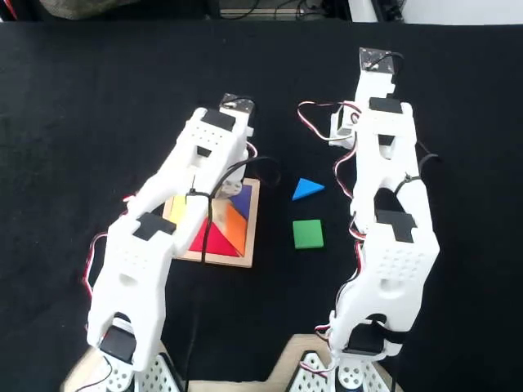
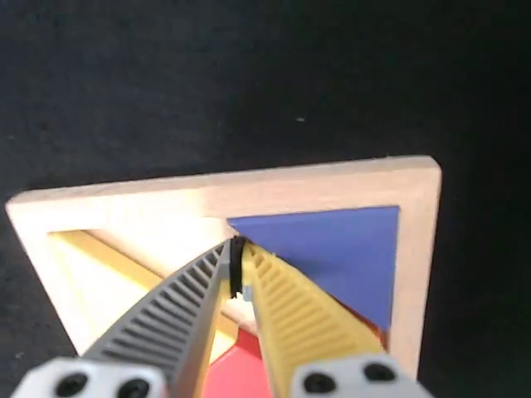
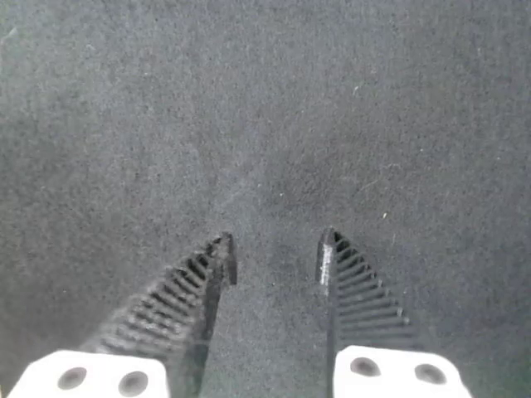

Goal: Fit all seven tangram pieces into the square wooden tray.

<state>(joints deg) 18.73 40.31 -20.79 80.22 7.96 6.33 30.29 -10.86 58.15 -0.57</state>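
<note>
**A:** Nearest first: what sits in the square wooden tray (image 2: 315, 178)?

**B:** A flat red piece (image 1: 208, 242) on its near side and a flat orange piece (image 1: 236, 222) touching it. A flat yellow piece (image 2: 83, 286) lies along one wall, and a deep blue triangular piece (image 2: 332, 249) fills a far corner. An arm covers the rest.

**A:** And the left claw (image 2: 238, 269)?

**B:** It is over the tray, tips pinched together with nothing between them that I can make out. They point at a bare patch of tray floor between the yellow and deep blue pieces.

**A:** Outside the tray?

**B:** A green square piece (image 1: 308, 233) lies near it on the black worktop (image 1: 82, 98), toward the other arm. A small blue triangular piece (image 1: 307, 189) sits a little farther back, apart from both.

**A:** The right claw (image 3: 278, 257)?

**B:** Well beyond the tray, parted about halfway, gripping nothing, above bare cloth.

**A:** How would you do this step well?

**B:** I judge it a tidying nudge. Push low and sideways with closed tips, and seat each piece flush to the rim. That way the remaining gap has true edges for the green square and the triangle. Riding up over an edge could tip a piece.
</note>
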